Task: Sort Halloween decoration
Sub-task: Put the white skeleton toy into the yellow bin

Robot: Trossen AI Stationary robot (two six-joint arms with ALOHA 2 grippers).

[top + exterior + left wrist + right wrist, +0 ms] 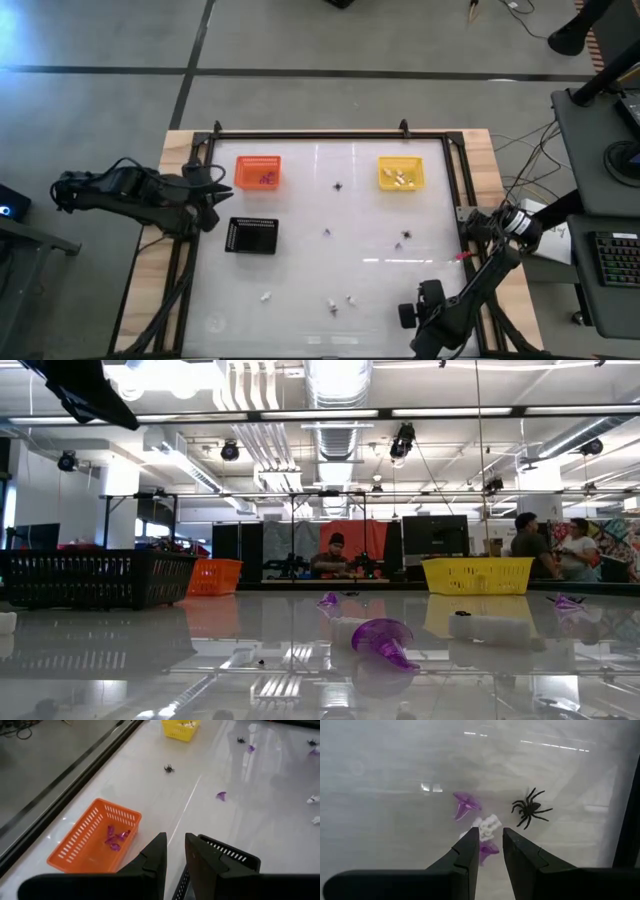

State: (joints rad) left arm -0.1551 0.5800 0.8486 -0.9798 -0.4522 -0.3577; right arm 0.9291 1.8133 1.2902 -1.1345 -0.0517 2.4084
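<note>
Mostly glossy white table (300, 300), latticed plastic orange basket (257, 172), leggy black spider (530, 808)

Left end effector (174, 852) and right end effector (490, 847) hover (fingers slightly parted).

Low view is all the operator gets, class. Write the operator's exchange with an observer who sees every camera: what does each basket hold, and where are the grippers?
Observer: The orange basket holds purple trinkets.
Operator: And the yellow one?
Observer: The yellow basket holds whitish pieces.
Operator: Where are the grippers?
Observer: The right gripper hovers, slightly open and empty, over a white trinket beside a black spider. The left gripper waits by the black tray.
</note>
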